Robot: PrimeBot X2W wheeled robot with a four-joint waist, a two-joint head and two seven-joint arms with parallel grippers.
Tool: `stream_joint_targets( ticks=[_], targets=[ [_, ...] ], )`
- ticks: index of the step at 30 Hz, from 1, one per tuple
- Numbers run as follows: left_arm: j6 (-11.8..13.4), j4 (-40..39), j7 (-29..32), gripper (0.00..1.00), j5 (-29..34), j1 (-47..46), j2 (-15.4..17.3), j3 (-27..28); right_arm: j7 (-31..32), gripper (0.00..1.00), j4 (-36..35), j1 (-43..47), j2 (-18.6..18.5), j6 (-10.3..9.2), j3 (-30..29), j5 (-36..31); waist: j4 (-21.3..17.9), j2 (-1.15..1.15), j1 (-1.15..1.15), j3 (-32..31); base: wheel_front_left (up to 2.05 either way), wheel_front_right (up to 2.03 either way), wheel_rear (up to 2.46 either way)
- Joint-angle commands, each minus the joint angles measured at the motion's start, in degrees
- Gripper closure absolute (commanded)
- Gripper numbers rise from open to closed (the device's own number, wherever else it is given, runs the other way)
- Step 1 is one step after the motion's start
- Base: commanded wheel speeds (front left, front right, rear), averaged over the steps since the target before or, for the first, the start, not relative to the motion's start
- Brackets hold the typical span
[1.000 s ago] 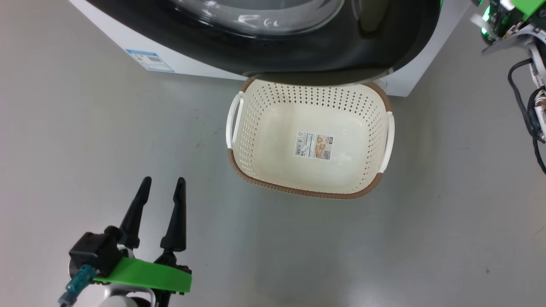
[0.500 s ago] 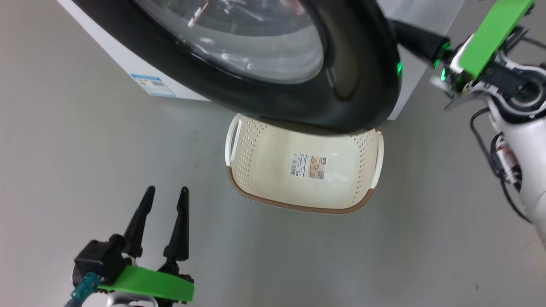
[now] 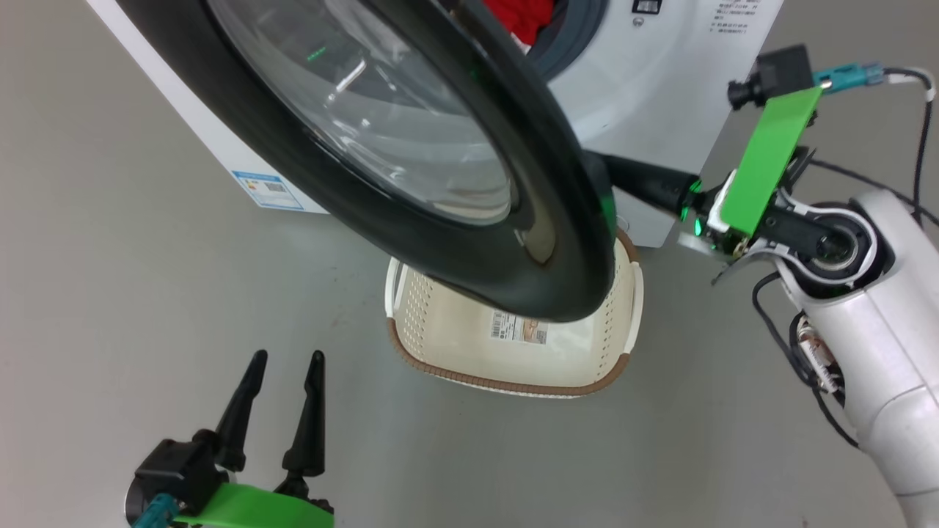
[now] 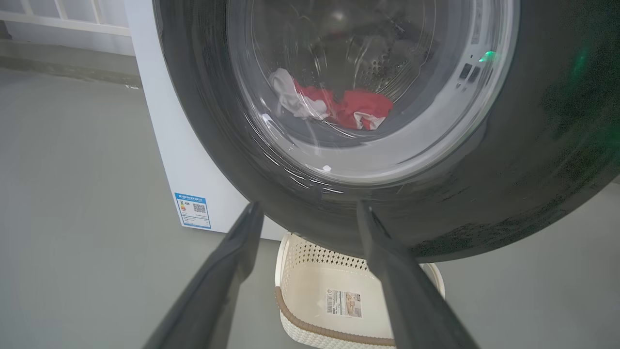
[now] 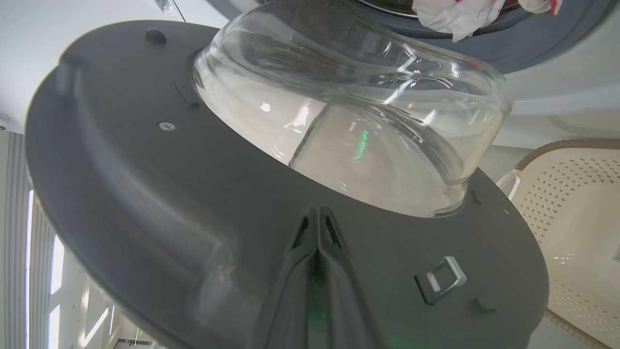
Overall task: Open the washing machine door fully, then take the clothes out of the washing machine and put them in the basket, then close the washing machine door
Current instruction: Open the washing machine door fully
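The right claw (image 5: pixel 317 213) has its fingers pressed together, holding nothing. Its tips sit at the grey inner face of the door (image 3: pixel 513 286), just under the glass bowl; whether they touch it I cannot tell. A small metal latch (image 5: pixel 441 278) lies just to the right of the fingers in the wrist view.

The door stands partly open, swung out from the washer (image 3: pixel 660 88). The left claw (image 3: pixel 287 358) is well above the floor (image 3: pixel 110 293), fingers apart and empty. The basket (image 3: pixel 506 383) sits ahead of it and to its right, its far side under the door's lower rim. The clothes (image 4: pixel 358 106) lie in the drum beyond the door, above and ahead of the left claw.
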Motion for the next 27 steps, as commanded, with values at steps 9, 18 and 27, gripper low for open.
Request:
stream_joint_targets(
  ticks=[9,18,27],
  targets=[
    [0.25,-1.76,-0.52,0.0,1.34,1.46,1.0,2.21,1.47,1.0,-3.67,3.93,2.29,0.3,0.72,-0.21,0.19,0.0,0.0,-1.98,0.0,0.0,0.0],
    [0.11,-1.44,-0.52,0.0,1.8,2.18,1.0,2.63,-1.93,1.0,-3.21,5.83,1.74,0.3,-0.43,-3.46,0.58,0.0,0.0,-3.48,0.0,0.0,0.0],
    [-0.23,-1.05,-0.52,0.0,2.47,3.51,1.0,3.58,-7.67,1.0,-2.5,9.4,1.62,0.3,-2.57,-4.97,-0.92,0.0,0.0,-5.53,0.0,0.0,0.0]
  ],
)
